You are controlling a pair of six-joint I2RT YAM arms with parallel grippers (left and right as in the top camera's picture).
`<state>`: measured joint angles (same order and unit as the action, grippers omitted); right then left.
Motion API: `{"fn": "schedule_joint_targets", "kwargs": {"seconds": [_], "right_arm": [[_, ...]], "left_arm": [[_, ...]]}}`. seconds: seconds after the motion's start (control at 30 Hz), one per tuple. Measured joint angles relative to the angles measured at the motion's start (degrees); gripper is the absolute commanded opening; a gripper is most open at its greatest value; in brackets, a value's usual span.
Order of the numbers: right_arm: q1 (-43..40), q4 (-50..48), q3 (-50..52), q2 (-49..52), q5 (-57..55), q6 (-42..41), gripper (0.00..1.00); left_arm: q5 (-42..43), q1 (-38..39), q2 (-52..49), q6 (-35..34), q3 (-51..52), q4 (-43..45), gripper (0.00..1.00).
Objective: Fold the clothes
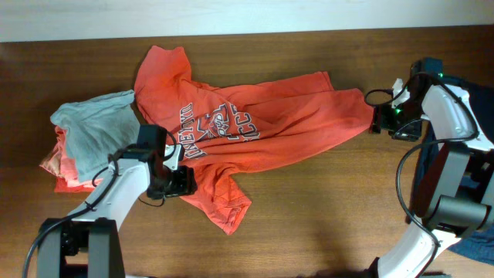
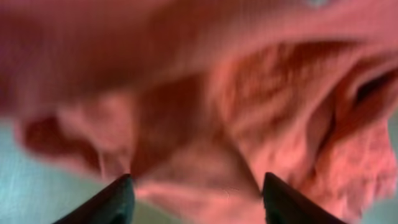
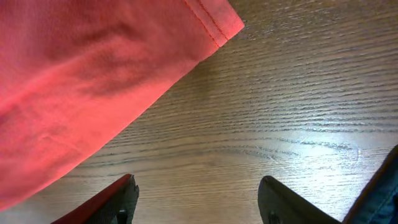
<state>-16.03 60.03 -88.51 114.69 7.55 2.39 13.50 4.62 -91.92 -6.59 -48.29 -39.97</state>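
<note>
A coral-red T-shirt [image 1: 255, 127] with white lettering lies spread and rumpled across the middle of the table. At the left, a pale grey-blue shirt [image 1: 96, 127] rests on top of more coral-red clothes [image 1: 62, 166]. My left gripper [image 1: 189, 183] is at the T-shirt's lower left edge. In the blurred left wrist view its jaws stand open [image 2: 196, 186], with red fabric [image 2: 249, 93] filling the picture just beyond them. My right gripper [image 1: 377, 120] is at the T-shirt's right end, open [image 3: 196, 186] over bare wood, with the hem [image 3: 211, 31] lying apart from it.
The wooden table [image 1: 324, 208] shows bare wood in front of the T-shirt. Dark blue cloth [image 1: 480, 245] lies at the far right beside the right arm's base, and its edge [image 3: 382, 199] shows in the right wrist view. A pale wall strip [image 1: 231, 15] runs along the back.
</note>
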Motion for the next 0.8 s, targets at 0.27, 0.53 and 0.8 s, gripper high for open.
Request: {"fn": "schedule_joint_targets", "kwargs": {"seconds": [0.27,0.53,0.8], "right_arm": [[0.0,0.02,0.0,0.0,0.0,0.02,0.66],[0.0,-1.79,0.0,0.0,-0.04,0.31,0.7],[0.0,-6.73,0.0,0.04,-0.17,0.83,0.75]], "left_arm": [[0.46,0.09,0.0,-0.28,3.85,4.26,0.0],[1.99,0.2,5.75,-0.24,0.24,-11.56,0.0],[-4.35,0.2,16.55,-0.35,-1.75,-15.15,0.0]]}}
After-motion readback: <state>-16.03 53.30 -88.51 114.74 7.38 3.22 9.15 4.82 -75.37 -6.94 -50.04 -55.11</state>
